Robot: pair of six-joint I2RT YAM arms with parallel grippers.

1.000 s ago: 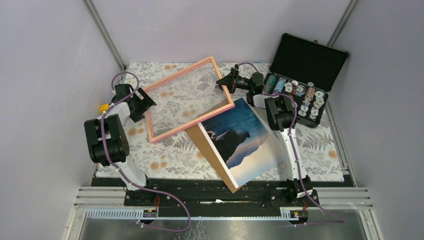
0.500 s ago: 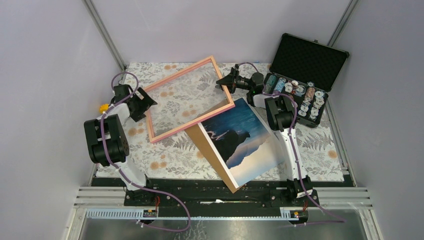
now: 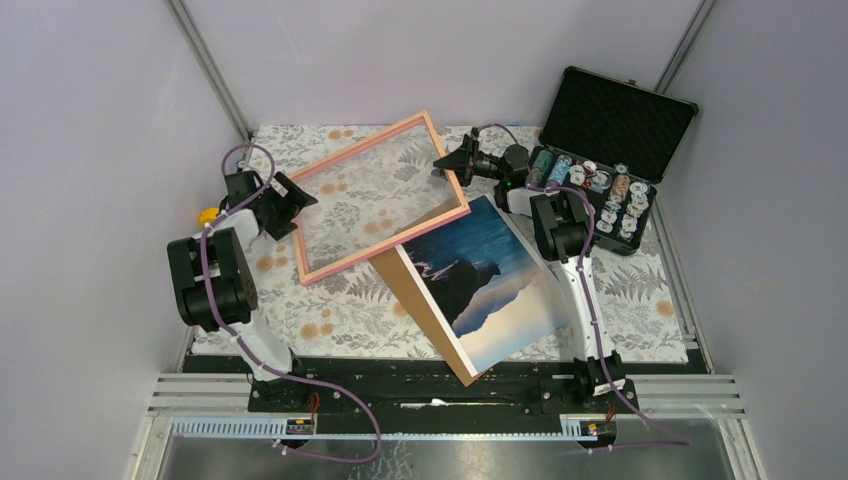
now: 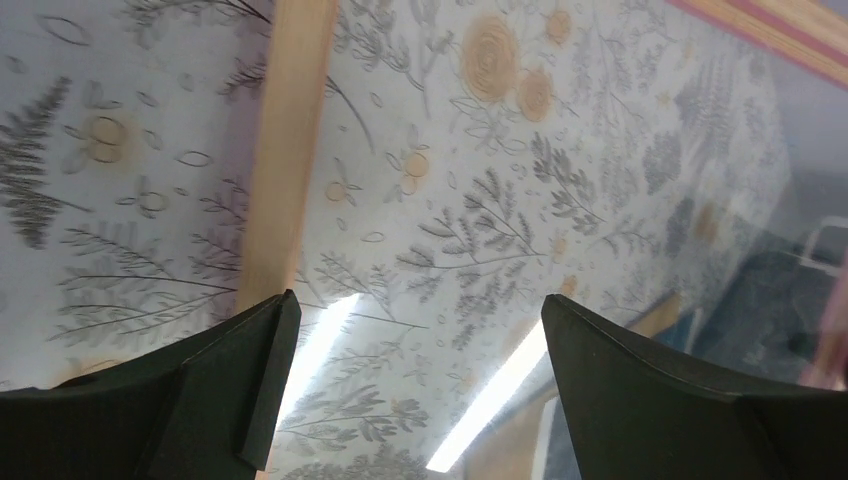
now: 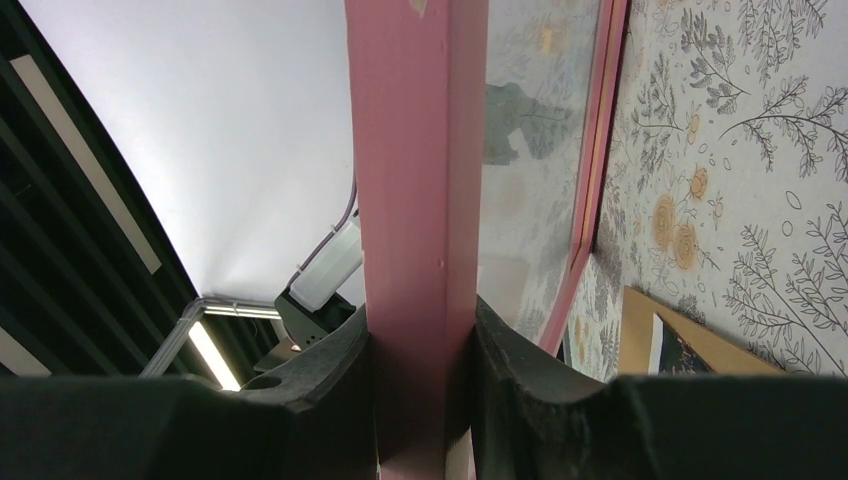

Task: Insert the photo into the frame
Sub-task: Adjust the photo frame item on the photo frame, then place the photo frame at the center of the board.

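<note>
Two fingers of the right end effector (image 5: 420, 360) pinch one thin pink rail of the frame (image 3: 383, 246). It is a narrow grip on the frame's far right side, and we judge that side to be raised off the tabletop (image 3: 330, 320). That single pinch is the weak spot: the rail is slim and smooth, so the frame may pivot or slide out if swung quickly, and a tilted pane could work loose.

At the frame's left edge the left end effector (image 4: 415, 330) stands wide open and holds nothing, with rail and pane in the gap ahead of its fingers. We cannot tell whether they touch. If it closes off-line, it could shove the frame instead of catching it and twist it in the right grip.

The photo (image 3: 480, 280) lies flat on its brown backing board (image 3: 418, 300), just beside the frame's near right corner, and the rail there seems to overlap the photo's far edge. Dragging the frame could catch that edge, skid the print off the board or crease it.

Right of the frame, the open black case (image 3: 615, 115) stands near the gripping end effector, so a wide swing may knock it.
</note>
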